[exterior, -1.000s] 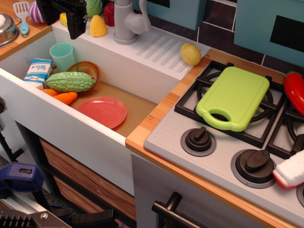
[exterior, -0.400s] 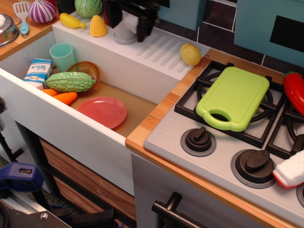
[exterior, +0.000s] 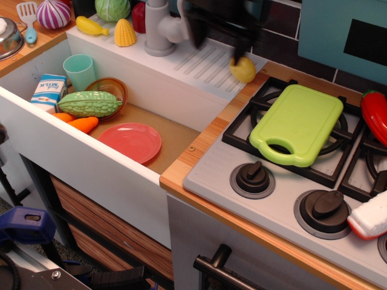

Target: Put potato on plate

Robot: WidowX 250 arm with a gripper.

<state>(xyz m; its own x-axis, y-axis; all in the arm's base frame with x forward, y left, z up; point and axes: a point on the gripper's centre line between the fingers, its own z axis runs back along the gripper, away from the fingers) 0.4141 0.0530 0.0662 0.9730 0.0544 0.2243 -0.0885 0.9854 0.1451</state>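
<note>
Moved right since a moment ago, the gripper now hangs over the ridged drainboard, blurry but with fingers spread wide. Going left to right: the sink holds the pink plate, then wooden counter, then stove. The potato sits on the drainboard's right end, touching or just under the right finger.

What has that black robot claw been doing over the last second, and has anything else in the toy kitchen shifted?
The gripper swept from the far left end of the back ledge, past the grey tap, rightward to the potato. It now hangs just left of the potato, blurred, so a grasp cannot be confirmed. The potato sits where it was on the ridged drainboard. The plate in the sink and the green cutting board have not moved.
</note>
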